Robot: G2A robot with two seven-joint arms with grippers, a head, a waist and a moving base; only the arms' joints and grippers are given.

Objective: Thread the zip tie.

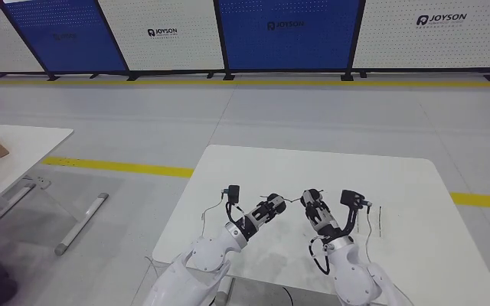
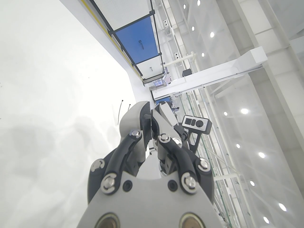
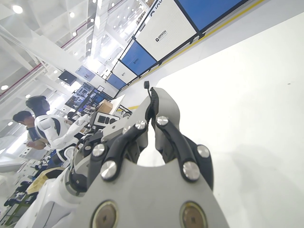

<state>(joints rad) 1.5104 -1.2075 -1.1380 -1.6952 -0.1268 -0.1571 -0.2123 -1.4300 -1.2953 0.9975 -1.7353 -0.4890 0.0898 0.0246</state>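
Brightly, evenly lit from rows of round ceiling lamps (image 2: 244, 111) high above the table (image 1: 344, 172). Glares almost pure white across the table top in both wrist views, swallowing surface detail. Blooms softly around each lamp. Bends straight lines beyond the table into curves toward the wrist views' edges.
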